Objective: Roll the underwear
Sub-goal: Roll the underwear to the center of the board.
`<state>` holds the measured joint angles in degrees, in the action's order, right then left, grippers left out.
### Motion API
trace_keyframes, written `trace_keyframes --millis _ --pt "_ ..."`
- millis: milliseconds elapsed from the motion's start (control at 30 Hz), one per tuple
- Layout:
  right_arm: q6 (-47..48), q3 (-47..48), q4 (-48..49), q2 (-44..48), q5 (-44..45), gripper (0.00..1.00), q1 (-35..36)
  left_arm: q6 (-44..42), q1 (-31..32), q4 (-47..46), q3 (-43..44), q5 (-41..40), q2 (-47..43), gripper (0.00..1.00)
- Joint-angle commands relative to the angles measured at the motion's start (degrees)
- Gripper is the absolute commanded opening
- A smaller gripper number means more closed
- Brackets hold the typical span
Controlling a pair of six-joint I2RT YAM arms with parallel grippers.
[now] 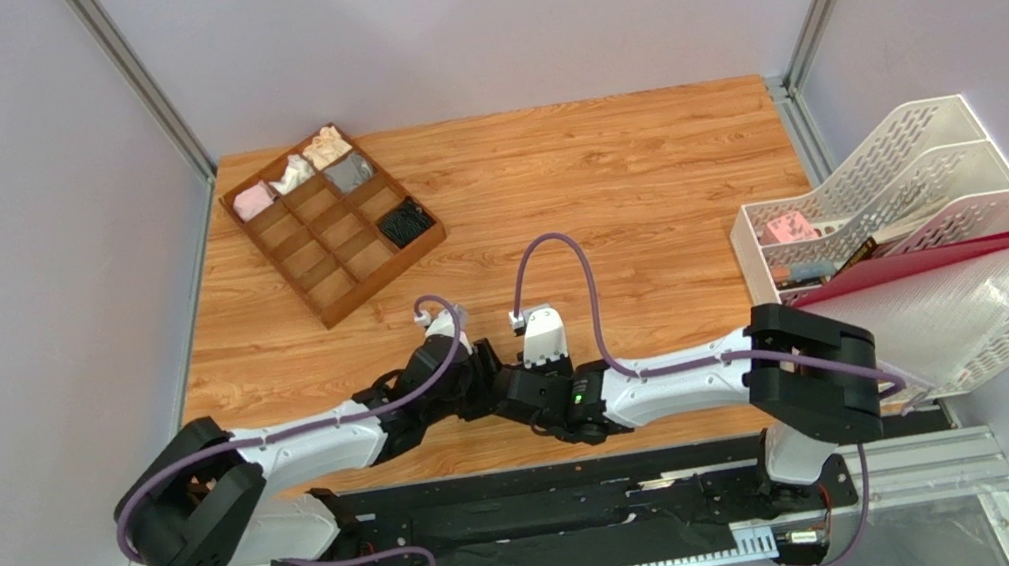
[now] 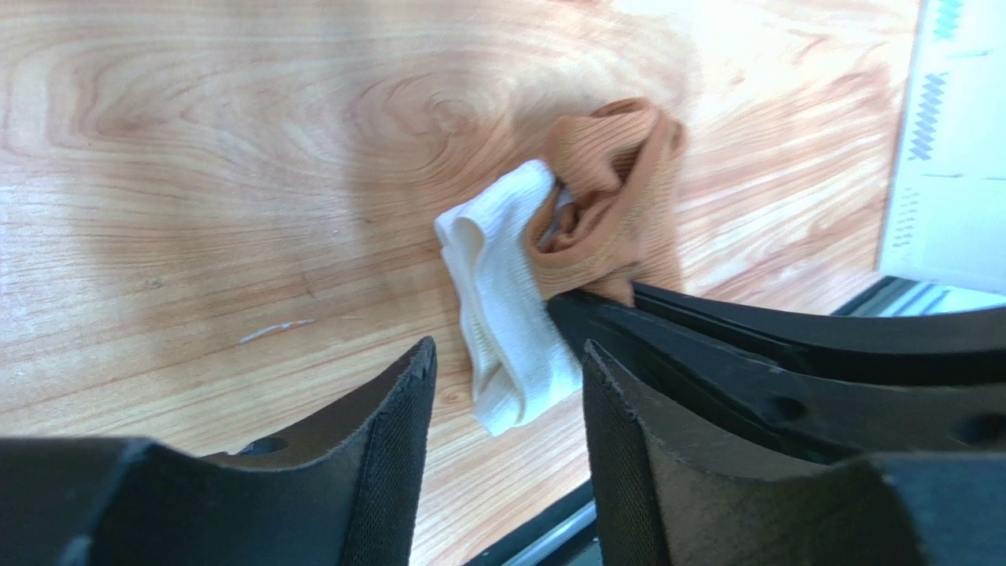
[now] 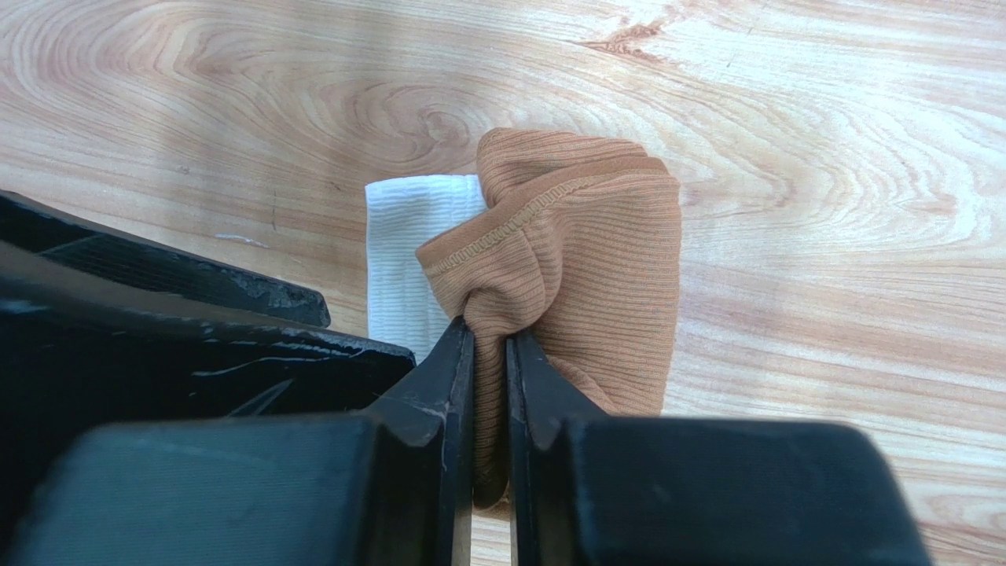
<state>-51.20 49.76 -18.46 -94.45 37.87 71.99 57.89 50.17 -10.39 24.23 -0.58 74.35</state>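
I have one worktop (image 1: 630,172) in the overhead view, but my left arm (image 1: 323,441) and right arm (image 1: 678,380) meet near its front edge and hide the single underwear (image 3: 590,260) there. The wrist views show it bunched on the wood. My right claw (image 3: 489,340) pinches a brown fold. My left claw (image 2: 508,360) is spread, with the white band's end showing between its fingers.

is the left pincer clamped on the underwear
No, the left pincer gapes open; the right pincer pinches the brown ribbed fabric underwear.
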Motion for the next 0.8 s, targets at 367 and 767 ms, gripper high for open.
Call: trace_keyframes --millis 367,767 --pt "-2.76 -2.03 0.62 -0.03 -4.21 0.12 0.61 -0.85 0.28 -4.46 2.58 -1.27 2.64 0.61" --pt "-3.03 -2.82 1.23 -0.03 -4.47 0.12 0.70 0.73 0.36 -8.42 0.82 -2.58 1.07 0.62"
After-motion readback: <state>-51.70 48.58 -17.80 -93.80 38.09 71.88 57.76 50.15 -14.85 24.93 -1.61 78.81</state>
